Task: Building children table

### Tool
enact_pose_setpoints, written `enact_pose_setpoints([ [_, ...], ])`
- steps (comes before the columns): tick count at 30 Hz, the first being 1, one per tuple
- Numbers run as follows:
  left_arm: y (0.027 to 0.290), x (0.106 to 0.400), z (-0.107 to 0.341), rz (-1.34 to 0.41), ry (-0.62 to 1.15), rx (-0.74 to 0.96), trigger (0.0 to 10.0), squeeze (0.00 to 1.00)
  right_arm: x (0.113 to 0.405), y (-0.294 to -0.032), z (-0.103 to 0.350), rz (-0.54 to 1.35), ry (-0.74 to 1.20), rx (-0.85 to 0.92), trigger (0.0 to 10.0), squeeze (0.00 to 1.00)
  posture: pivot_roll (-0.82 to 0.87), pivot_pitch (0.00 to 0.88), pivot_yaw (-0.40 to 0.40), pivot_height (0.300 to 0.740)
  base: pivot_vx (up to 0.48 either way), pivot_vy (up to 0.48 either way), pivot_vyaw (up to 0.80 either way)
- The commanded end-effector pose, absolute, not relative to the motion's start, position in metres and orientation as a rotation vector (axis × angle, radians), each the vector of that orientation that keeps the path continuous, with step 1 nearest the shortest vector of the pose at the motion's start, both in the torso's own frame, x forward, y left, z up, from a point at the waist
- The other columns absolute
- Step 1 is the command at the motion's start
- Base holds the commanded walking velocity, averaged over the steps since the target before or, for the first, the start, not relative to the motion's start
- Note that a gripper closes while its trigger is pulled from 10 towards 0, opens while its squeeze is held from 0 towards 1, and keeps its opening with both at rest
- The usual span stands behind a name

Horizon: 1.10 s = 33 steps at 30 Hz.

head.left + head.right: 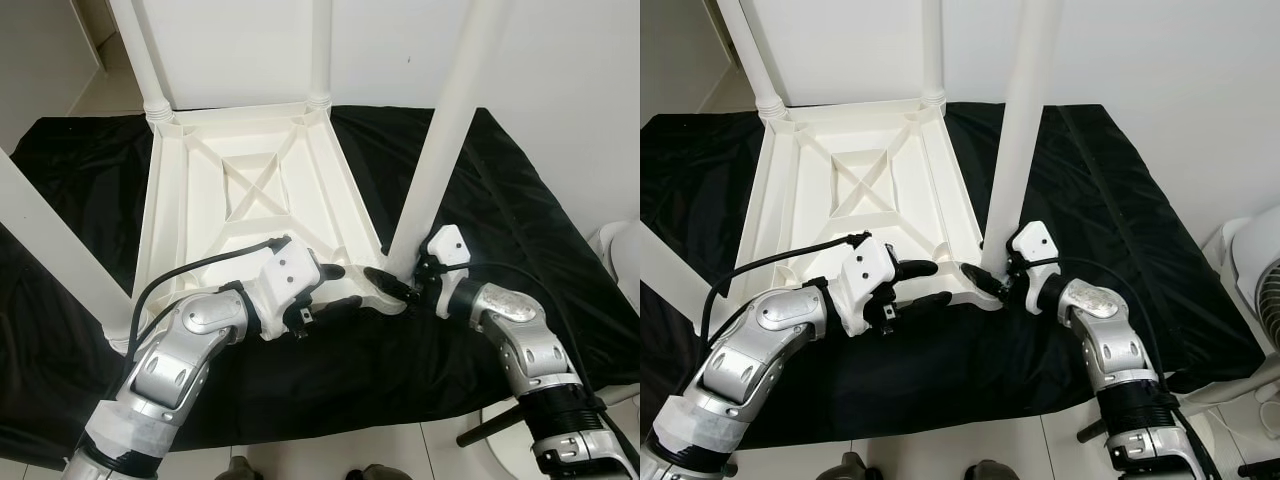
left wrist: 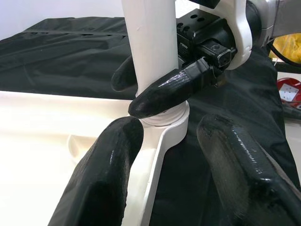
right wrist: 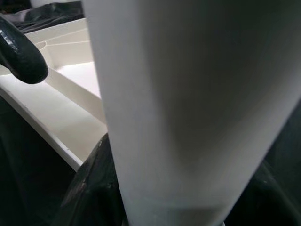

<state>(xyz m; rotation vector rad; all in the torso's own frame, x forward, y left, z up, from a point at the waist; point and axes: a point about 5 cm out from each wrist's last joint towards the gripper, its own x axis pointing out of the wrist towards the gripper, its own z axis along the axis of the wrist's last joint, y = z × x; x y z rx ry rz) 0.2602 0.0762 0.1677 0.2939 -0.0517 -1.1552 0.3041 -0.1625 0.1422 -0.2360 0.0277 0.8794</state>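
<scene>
Upturned white plastic tabletop (image 1: 250,190), ribbed underside facing up, lying on a black cloth (image 1: 500,200) spread over the bench. Two far legs already standing in their corner sockets: far-left leg (image 1: 140,50), far-right leg (image 1: 320,50). A further white leg (image 1: 40,235) slanting at the robot's left.

Near-right leg (image 1: 445,130) planted in the tabletop's near-right corner socket (image 2: 169,125), long axis rising steeply from the socket and leaning a little toward the robot's right in the head views. Whether fully seated: cannot tell.

Right gripper (image 1: 392,282) closed around the very base of this leg, one finger on each side, just above the socket collar; in the right wrist view, the leg's shaft (image 3: 188,103) crowding the lens at close range. Clearly the nearer arm, and the one in control of the leg.

Left gripper (image 1: 335,288) held wide apart, empty, astride the near edge of the tabletop just to the robot's left of that same corner: upper finger over the rim, lower finger over the cloth. Leg directly ahead along the left gripper's fingers (image 2: 103,174), near but apart.

Likely step: pressing or twisting the leg home along its own axis, straight down into the socket, with the left gripper placed to steady the tabletop edge against the push.
</scene>
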Motion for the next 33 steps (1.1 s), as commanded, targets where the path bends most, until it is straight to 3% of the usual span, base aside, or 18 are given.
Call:
enact_pose_setpoints([
  [1, 0.077, 0.261, 0.167, -1.112, -0.053, 0.290, 10.0, 0.00, 0.303, -0.165, 0.135, 0.892, 0.062, -0.246, 0.0, 0.00, -0.08, 0.042, 0.012, 0.740, 0.000, 0.000, 0.00],
  [4, 0.077, 0.261, 0.167, -1.111, -0.053, 0.288, 10.0, 0.00, 0.302, -0.165, 0.133, 0.895, 0.065, -0.241, 0.0, 0.00, -0.09, 0.044, 0.011, 0.740, 0.000, 0.000, 0.00],
  [5, 0.076, 0.261, 0.167, -1.111, -0.054, 0.287, 10.0, 0.00, 0.302, -0.166, 0.132, 0.885, 0.068, -0.235, 4.7, 0.00, -0.09, 0.044, 0.011, 0.740, 0.000, 0.000, 0.00],
  [6, 0.076, 0.261, 0.167, -1.111, -0.054, 0.287, 10.0, 0.00, 0.302, -0.166, 0.132, 0.885, 0.068, -0.235, 4.7, 0.00, -0.09, 0.044, 0.011, 0.740, 0.000, 0.000, 0.00],
  [7, 0.076, 0.261, 0.167, -1.112, -0.054, 0.284, 10.0, 0.00, 0.301, -0.165, 0.132, 0.879, 0.063, -0.220, 10.0, 0.00, -0.09, 0.046, 0.009, 0.740, 0.000, 0.000, 0.00],
  [11, 0.075, 0.261, 0.167, -1.114, -0.055, 0.283, 10.0, 0.00, 0.301, -0.163, 0.132, 0.844, 0.063, -0.201, 10.0, 0.00, -0.10, 0.047, 0.008, 0.740, 0.000, 0.000, 0.00],
  [16, 0.073, 0.261, 0.167, -1.120, -0.060, 0.279, 10.0, 0.00, 0.301, -0.154, 0.129, 0.631, 0.037, -0.125, 10.0, 0.00, -0.10, 0.049, 0.005, 0.740, 0.000, 0.000, 0.00],
  [33, 0.076, 0.261, 0.166, -1.129, -0.045, 0.278, 10.0, 0.00, 0.266, -0.125, 0.126, 0.182, -0.008, -0.045, 10.0, 0.00, -0.11, 0.064, 0.026, 0.740, 0.000, 0.000, 0.00],
])
